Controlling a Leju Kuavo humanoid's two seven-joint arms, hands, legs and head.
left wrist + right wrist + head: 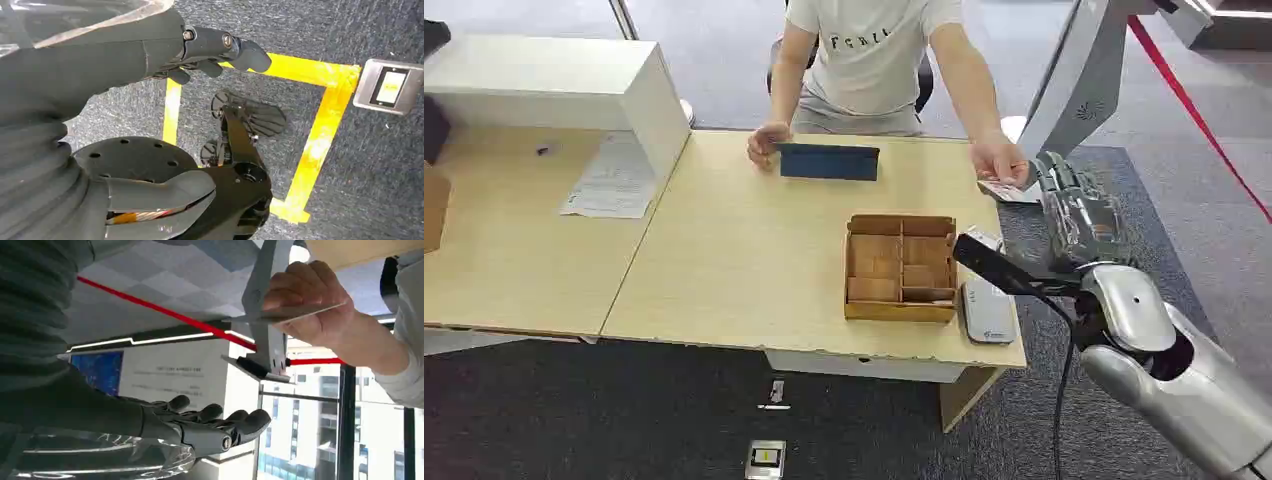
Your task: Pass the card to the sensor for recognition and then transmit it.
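The card (1002, 189) sits in a person's hand (999, 160) at the far right corner of the bench (724, 260), held flat just beside the robot's right hand (1079, 215). That right hand is raised, empty, its fingers (240, 420) stretched out and slightly apart, not touching the card. The card reader (987, 312) (pale grey) lies on the bench edge beside a wooden compartment box (901, 267). The left hand (210, 50) hangs over the carpet, fingers stretched out, holding nothing.
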